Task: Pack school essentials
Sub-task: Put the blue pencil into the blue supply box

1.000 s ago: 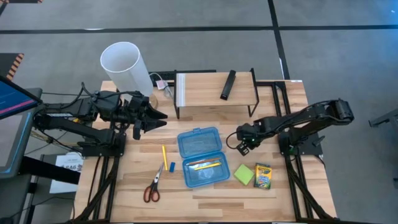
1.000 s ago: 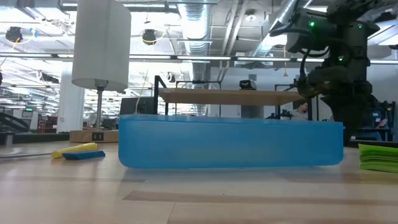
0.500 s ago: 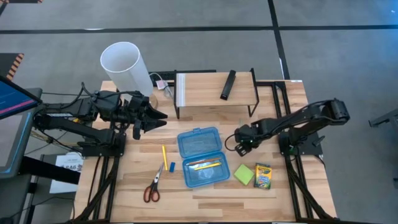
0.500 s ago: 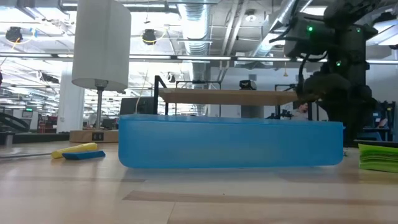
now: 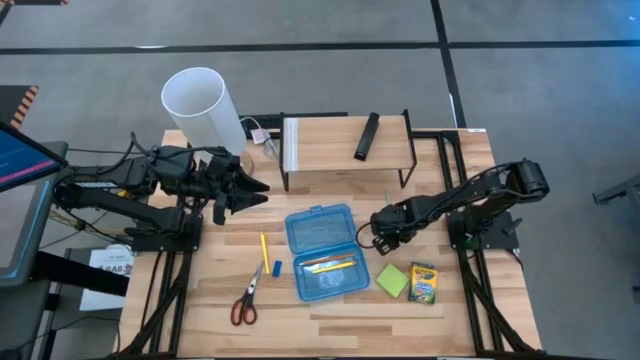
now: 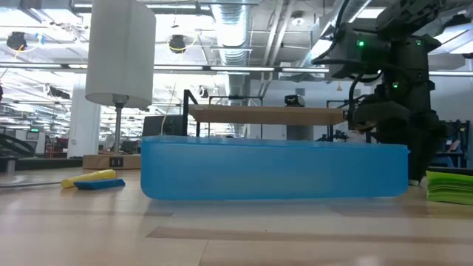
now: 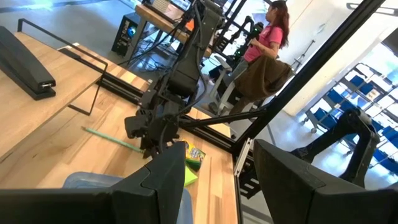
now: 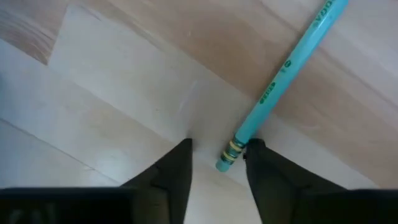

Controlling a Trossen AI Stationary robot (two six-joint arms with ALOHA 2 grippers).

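Observation:
A pale green pen [image 8: 283, 71] lies flat on the table to the right of the open blue case [image 5: 322, 252], which holds orange and yellow pencils. My right gripper [image 8: 217, 163] is open, pointing down, with its fingers standing on either side of the pen's banded end [image 8: 229, 152]. It shows low over the table in the high view [image 5: 378, 234]. My left gripper [image 5: 255, 190] waits open at the left, near the white cylinder. A yellow pencil [image 5: 264, 250], a blue eraser [image 5: 276, 268], red-handled scissors [image 5: 245, 300], a green sticky pad [image 5: 391, 280] and a crayon box [image 5: 424, 284] lie on the table.
A tall white cylinder [image 5: 205, 105] stands at the far left. A wooden shelf on a black frame [image 5: 345, 145] at the back carries a slim black bar [image 5: 367, 136]. A person [image 7: 264, 46] sits beyond the table's right side.
My right gripper has moved toward the table's left, closer to the blue case, and has come down toward the tabletop.

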